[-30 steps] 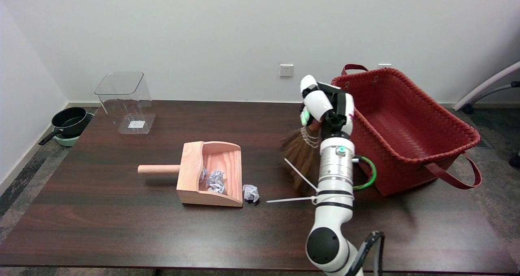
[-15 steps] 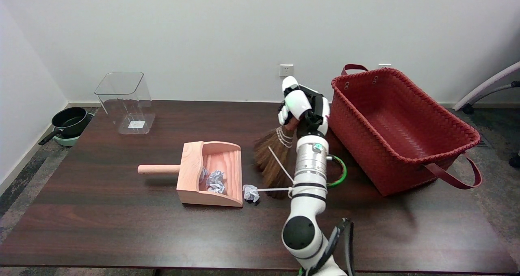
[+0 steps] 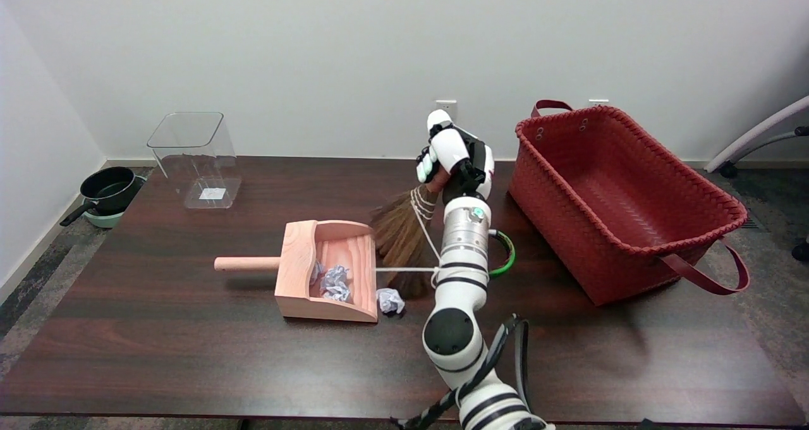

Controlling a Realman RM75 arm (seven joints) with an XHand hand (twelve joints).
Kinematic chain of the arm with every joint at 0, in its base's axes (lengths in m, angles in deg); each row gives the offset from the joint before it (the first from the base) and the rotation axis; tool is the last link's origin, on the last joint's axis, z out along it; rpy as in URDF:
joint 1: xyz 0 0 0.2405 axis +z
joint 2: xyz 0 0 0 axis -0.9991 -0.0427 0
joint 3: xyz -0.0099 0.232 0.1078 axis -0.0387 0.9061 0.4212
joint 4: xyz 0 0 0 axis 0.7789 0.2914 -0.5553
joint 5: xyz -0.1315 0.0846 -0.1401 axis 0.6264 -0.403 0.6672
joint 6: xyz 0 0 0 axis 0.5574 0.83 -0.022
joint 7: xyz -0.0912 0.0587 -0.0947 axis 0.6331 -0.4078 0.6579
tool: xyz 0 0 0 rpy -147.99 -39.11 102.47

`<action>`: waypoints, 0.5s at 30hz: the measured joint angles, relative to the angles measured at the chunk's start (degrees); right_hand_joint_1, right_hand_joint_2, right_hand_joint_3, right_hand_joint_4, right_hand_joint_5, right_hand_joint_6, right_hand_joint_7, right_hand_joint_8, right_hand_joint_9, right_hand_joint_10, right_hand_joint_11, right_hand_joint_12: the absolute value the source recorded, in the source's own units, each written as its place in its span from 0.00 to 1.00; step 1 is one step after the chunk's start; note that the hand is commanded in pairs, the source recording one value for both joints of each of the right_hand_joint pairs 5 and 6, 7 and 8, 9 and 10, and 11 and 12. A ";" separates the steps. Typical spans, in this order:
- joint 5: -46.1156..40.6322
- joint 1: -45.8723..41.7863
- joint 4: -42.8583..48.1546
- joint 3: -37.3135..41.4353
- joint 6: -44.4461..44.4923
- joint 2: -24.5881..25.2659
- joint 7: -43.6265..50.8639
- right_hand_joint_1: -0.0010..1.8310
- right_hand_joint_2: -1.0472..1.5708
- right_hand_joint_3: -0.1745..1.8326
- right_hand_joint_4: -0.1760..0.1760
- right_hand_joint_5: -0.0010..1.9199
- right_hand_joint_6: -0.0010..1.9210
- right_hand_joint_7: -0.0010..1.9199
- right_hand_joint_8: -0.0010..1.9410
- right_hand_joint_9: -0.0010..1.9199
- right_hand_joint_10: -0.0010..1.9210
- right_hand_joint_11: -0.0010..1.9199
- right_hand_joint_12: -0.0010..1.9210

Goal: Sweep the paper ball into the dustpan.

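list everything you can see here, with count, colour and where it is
dustpan: 1, light wood, table centre-left, handle pointing left
paper balls in the dustpan: 2 or so, white, at its near side
loose paper ball: 1, white, on the table by the dustpan's open right edge
broom: 1, brown bristles, just right of the dustpan
clear bin: 1, transparent, far left of the table
basket: 1, red woven, right side of the table
table: 1, dark wood
pan: 1, black, on the floor at left
wall socket: 1, white, back wall
right arm: 1, white, from lower right
robot hand: 1, black-and-white, holds the broom's handle
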 measured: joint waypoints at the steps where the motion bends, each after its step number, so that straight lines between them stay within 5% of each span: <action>1: -0.55 0.49 0.30 0.14 0.03 0.02 -0.02 0.47 1.00 0.84 0.50 1.00 1.00 1.00 0.99 1.00 1.00 1.00 1.00; 15: -11.32 6.15 2.59 1.17 0.65 0.01 -0.10 0.47 1.00 0.82 0.50 1.00 1.00 1.00 0.99 1.00 1.00 1.00 1.00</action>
